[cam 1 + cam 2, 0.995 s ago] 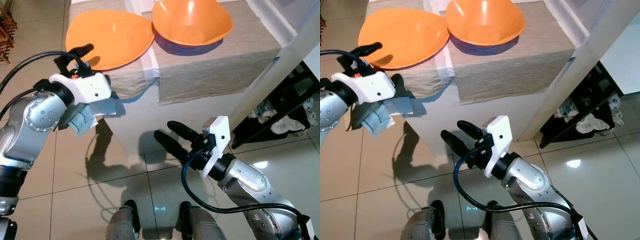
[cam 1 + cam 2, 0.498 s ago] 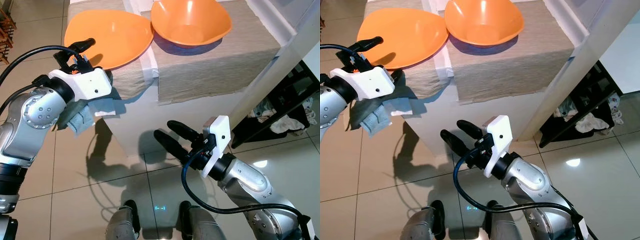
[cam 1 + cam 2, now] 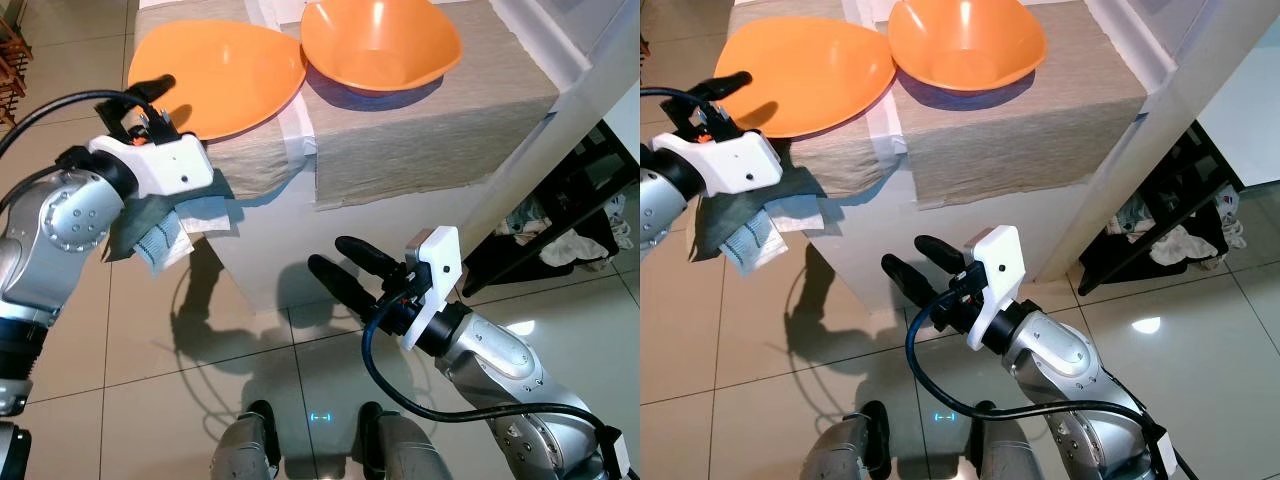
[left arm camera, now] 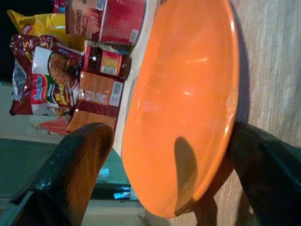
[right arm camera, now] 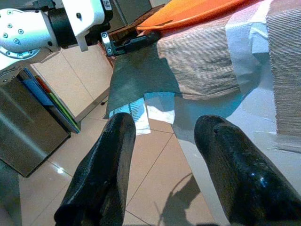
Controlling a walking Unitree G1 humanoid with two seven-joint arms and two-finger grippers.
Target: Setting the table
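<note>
A shallow orange bowl [image 3: 220, 72] sits at the surface's [image 3: 430, 130] near corner. The left hand [image 3: 140, 100], fingers spread, straddles its rim. The right hand [image 3: 345, 272] hangs open below. The bowl looks light, rigid and slick; its rim suits pinching.

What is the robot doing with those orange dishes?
The robot is setting the table. Its left tool is open at the near rim of the orange plate, which lies on a beige placemat beside an orange bowl. Its right tool hangs open, low in front of the table, holding nothing.
</note>
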